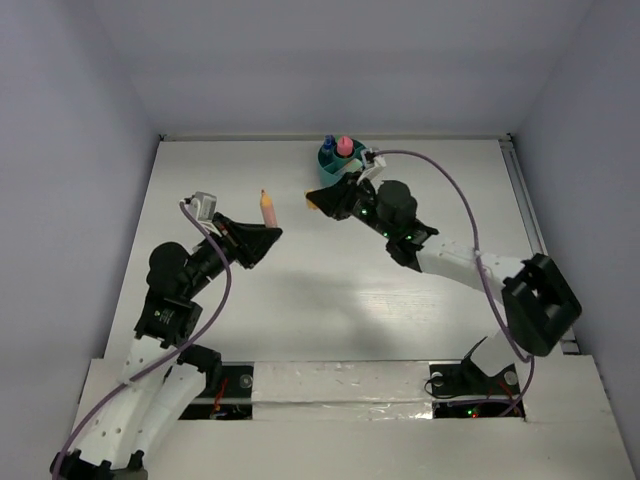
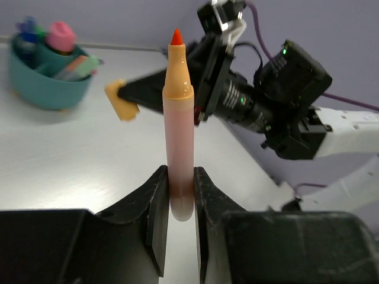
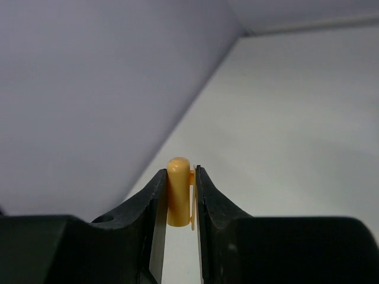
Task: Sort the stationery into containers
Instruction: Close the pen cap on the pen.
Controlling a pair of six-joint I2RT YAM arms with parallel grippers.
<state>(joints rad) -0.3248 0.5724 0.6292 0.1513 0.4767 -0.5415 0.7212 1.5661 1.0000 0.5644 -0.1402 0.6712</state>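
**Near the teal cup (image 1: 322, 172): marker and cap held apart, one in each hand**

Around the cup lies a plain white worktop (image 1: 350, 300), smooth and faintly glossy, closed in by pale lavender walls (image 1: 300, 60) on three sides. The cup itself stands at the far edge of the worktop. A pink-capped bottle (image 1: 344, 146) and a blue-capped marker (image 1: 328, 143) rise out of it.

The orange marker (image 2: 179, 136) is uncapped. It has a translucent orange-pink barrel, a paler orange collar and a small red-orange tip. It sits left of the cup and nearer the arm bases, off the worktop. The left hand (image 2: 182, 195) is clamped on its lower barrel, with the tip pointing away from the fingers and toward the cup's side of the worktop.

The marker's cap (image 3: 177, 189) is short, rounded and pale orange, with a clip along one side. The right hand (image 3: 179, 195) pinches it between both fingers. It is held just in front of the cup, on its left side, and apart from the marker's tip.
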